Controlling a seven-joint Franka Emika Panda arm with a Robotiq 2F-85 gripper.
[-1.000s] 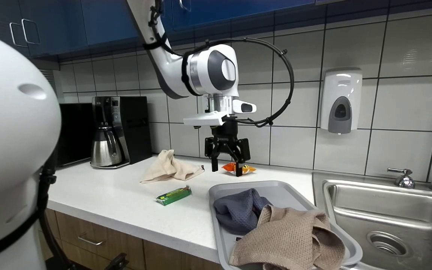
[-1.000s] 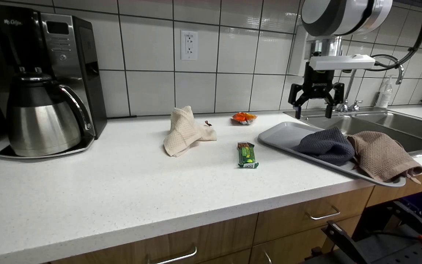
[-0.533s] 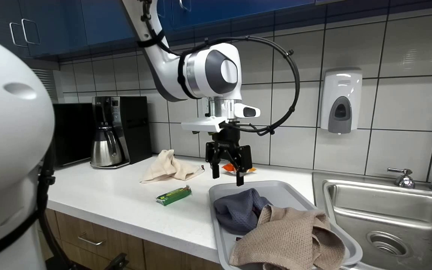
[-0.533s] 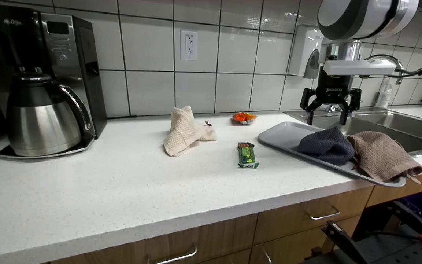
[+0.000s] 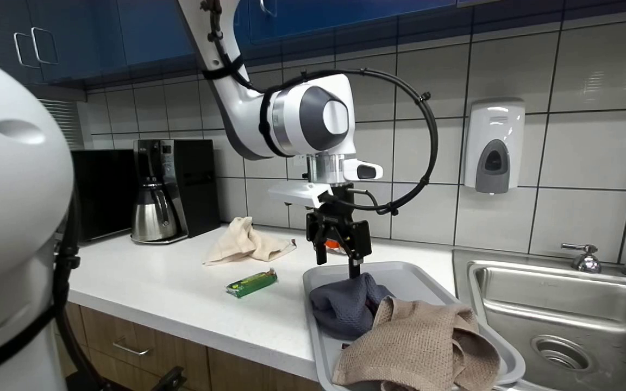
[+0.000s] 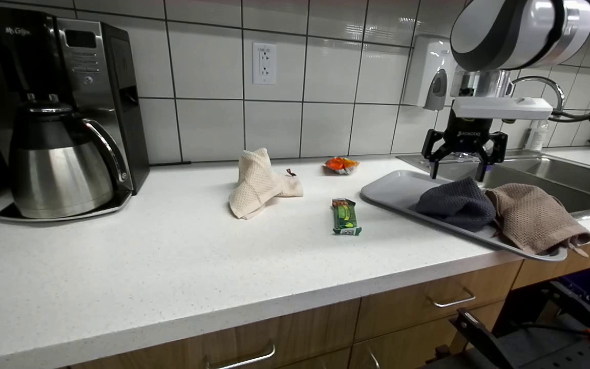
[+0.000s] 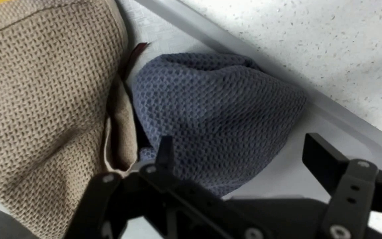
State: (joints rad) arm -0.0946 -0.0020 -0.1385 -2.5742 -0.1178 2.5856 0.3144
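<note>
My gripper [image 5: 338, 266] is open and empty, pointing down just above the grey tray [image 5: 411, 279]. In the other exterior picture, the gripper [image 6: 457, 178] hangs above the far part of a crumpled blue-grey cloth [image 6: 456, 205]. In the wrist view the jaws stand wide apart, with the gripper [image 7: 239, 139] partly over the blue-grey cloth [image 7: 211, 99]. One fingertip overlaps the cloth; the other is over bare tray. Whether a finger touches the cloth, I cannot tell. A tan cloth [image 7: 45, 83] lies beside it on the tray; it also shows in an exterior view [image 5: 416, 342].
A green wrapped bar [image 6: 345, 217], a cream cloth [image 6: 256, 187] and an orange packet [image 6: 341, 164] lie on the counter. A coffee maker [image 6: 92, 102] stands at the far side. A metal sink [image 5: 557, 304] adjoins the tray. A soap dispenser [image 5: 495, 146] hangs on the wall.
My gripper has moved across to above the tray and the blue-grey cloth, then lowered a little. It stays open. The cloths, tray, bar and packet have not moved.
</note>
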